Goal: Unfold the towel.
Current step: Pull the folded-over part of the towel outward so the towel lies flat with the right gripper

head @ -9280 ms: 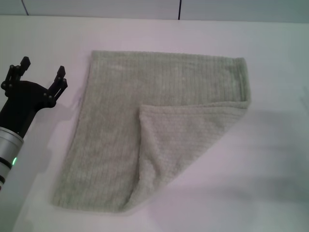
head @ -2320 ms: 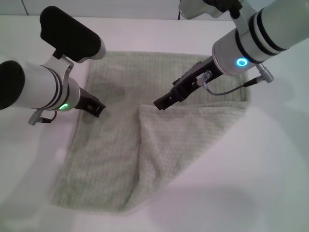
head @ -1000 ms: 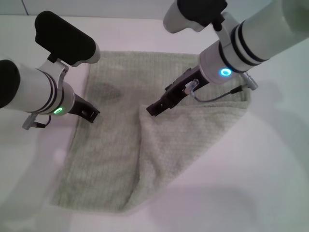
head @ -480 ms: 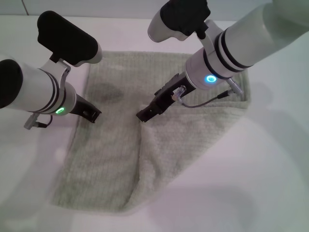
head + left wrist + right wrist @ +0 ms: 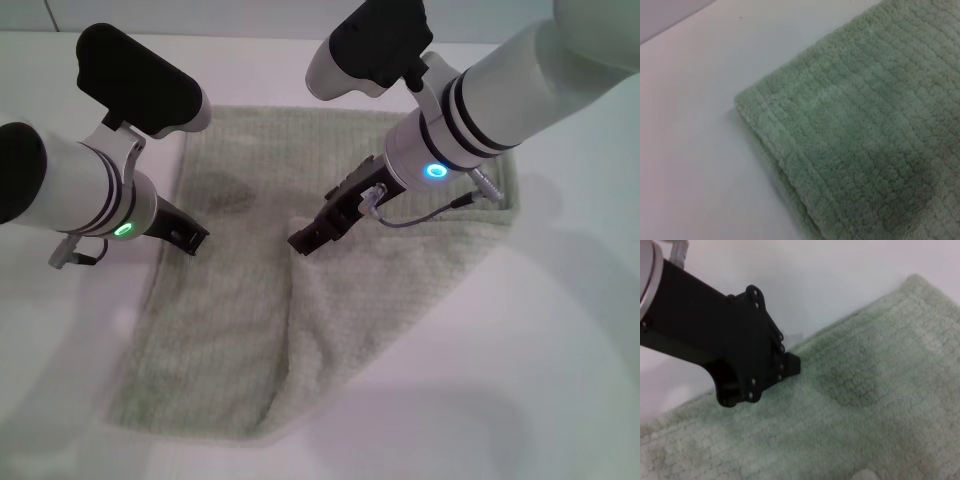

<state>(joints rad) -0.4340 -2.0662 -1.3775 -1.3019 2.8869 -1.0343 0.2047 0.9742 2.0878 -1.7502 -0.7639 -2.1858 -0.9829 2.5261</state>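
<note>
The pale green towel (image 5: 220, 320) lies flat on the white table, with its near right corner folded over as a flap (image 5: 385, 290) whose tip reaches the middle. My right gripper (image 5: 300, 243) is low at that tip, and its dark fingers look closed on the flap's corner. My left gripper (image 5: 192, 238) rests on the towel's left edge. It also shows in the right wrist view (image 5: 790, 365), with its tip touching the cloth (image 5: 865, 415). The left wrist view shows only a hemmed towel corner (image 5: 865, 150).
The white table (image 5: 560, 350) stretches around the towel on all sides. A wall panel runs along the table's far edge (image 5: 250, 20). A cable loops from my right wrist above the towel (image 5: 430, 212).
My right arm has come down and to the left onto the folded corner, then shifted very slightly right in the last half second. The corner looks a little bunched. My left arm has also come down.
</note>
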